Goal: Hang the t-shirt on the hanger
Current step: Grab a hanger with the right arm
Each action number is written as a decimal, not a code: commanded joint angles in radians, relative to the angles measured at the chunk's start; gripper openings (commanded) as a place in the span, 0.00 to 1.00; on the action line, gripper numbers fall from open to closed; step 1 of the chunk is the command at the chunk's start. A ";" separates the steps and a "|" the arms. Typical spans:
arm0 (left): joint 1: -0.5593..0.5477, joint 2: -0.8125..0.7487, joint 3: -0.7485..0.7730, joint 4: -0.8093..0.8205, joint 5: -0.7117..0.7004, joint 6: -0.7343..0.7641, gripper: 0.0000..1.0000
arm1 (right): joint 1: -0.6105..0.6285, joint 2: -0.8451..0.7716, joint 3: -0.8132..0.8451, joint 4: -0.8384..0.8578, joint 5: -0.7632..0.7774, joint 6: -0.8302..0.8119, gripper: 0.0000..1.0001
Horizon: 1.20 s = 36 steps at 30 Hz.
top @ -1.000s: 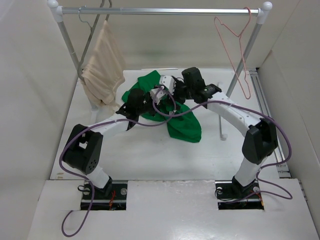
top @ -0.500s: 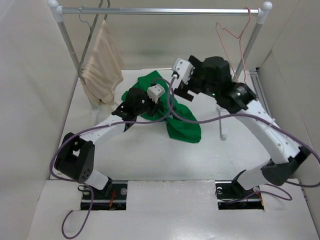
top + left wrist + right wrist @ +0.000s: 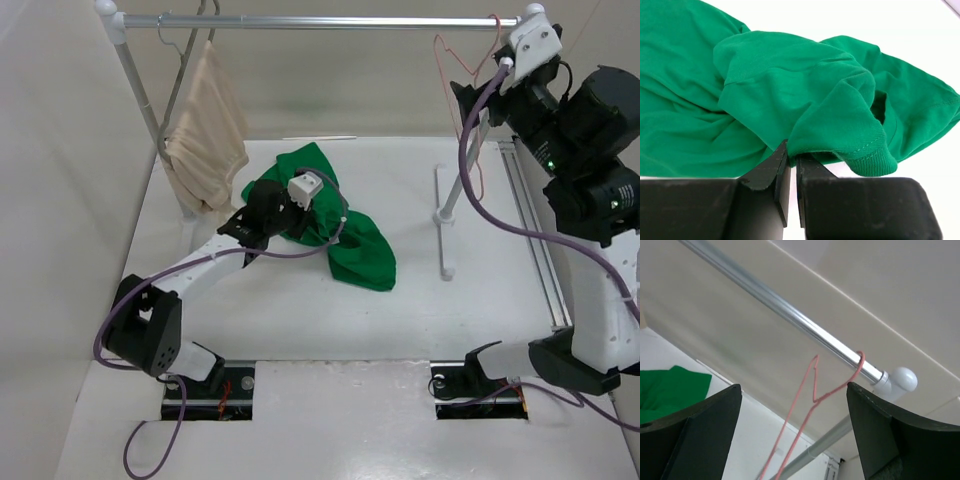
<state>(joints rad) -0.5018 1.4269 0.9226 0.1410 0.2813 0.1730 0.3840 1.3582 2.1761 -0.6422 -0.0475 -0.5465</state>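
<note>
Left wrist: L gripper (image 3: 790,156) pinches t-shirt (image 3: 805,100); R gripper (image 3: 793,390) spread

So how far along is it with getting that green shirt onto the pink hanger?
Barely started. Done: the left fingers are shut on a fold of the t-shirt, which lies crumpled on the table. In hand: the right fingers, open, face the hanger on the rail, not gripping it. Left: fetching the hanger and threading the shirt onto it.
</note>
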 commanded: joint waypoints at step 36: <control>0.003 -0.126 -0.087 0.046 0.047 0.020 0.00 | -0.220 -0.002 -0.305 0.223 -0.103 0.152 0.00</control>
<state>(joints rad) -0.5018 1.3415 0.8417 0.1448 0.3107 0.1860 0.1467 1.3788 1.8202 -0.5205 -0.1543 -0.3927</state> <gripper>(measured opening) 0.029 0.048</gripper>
